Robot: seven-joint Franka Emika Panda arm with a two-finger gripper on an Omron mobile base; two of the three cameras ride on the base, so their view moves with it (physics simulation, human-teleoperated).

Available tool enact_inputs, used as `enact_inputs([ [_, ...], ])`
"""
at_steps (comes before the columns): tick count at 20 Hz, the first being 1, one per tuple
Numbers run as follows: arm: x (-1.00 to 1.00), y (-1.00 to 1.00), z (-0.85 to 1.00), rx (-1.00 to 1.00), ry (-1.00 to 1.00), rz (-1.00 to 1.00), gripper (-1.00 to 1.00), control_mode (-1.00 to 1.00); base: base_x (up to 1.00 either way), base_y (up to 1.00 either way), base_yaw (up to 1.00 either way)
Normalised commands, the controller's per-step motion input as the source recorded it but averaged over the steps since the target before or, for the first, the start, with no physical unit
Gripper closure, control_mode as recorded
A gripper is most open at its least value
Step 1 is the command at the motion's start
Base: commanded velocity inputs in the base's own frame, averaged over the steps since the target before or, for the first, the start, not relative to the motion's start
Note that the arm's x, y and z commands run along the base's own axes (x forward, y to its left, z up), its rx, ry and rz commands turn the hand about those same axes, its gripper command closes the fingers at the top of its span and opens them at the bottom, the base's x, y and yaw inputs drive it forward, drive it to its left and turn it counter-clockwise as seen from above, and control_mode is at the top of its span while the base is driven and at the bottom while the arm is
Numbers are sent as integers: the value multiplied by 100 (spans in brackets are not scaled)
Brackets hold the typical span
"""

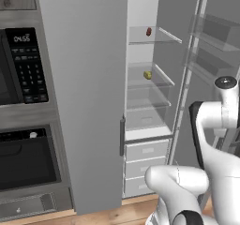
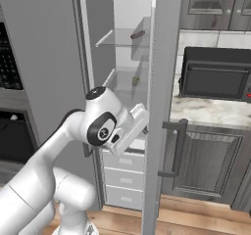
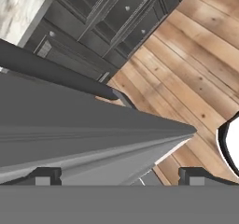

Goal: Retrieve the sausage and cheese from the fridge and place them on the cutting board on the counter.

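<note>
The grey fridge (image 1: 84,93) stands with its right door (image 2: 162,106) swung open. A reddish-brown sausage (image 1: 148,31) (image 2: 138,34) lies on the top glass shelf. One shelf lower sits the pale yellow cheese (image 1: 147,74) (image 2: 136,81). My gripper (image 3: 119,177) is open, its fingertips (image 3: 44,176) wide apart on either side of the open door's grey edge, well below and in front of both foods. In the right base view my white hand (image 2: 132,125) reaches up against that door edge. The cutting board is out of view.
White drawers (image 1: 145,151) fill the fridge's lower part. A built-in microwave with keypad (image 1: 26,64) and a black oven (image 1: 28,158) stand left of the fridge. To the right, a black appliance (image 2: 215,75) rests on the marbled counter (image 2: 206,112) over dark cabinets (image 2: 203,160). The floor (image 3: 196,64) is wooden.
</note>
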Motion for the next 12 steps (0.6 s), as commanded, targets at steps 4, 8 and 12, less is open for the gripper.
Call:
enact_inputs([
  [4, -1, 6, 29, 0, 4, -1, -100, -100, 0, 0, 0],
  [8, -40, 21, 9, 0, 5, 0, -100, -100, 0, 0, 0],
  [12, -9, 90, 5, 0, 10, 1, -100, -100, 0, 0, 0],
])
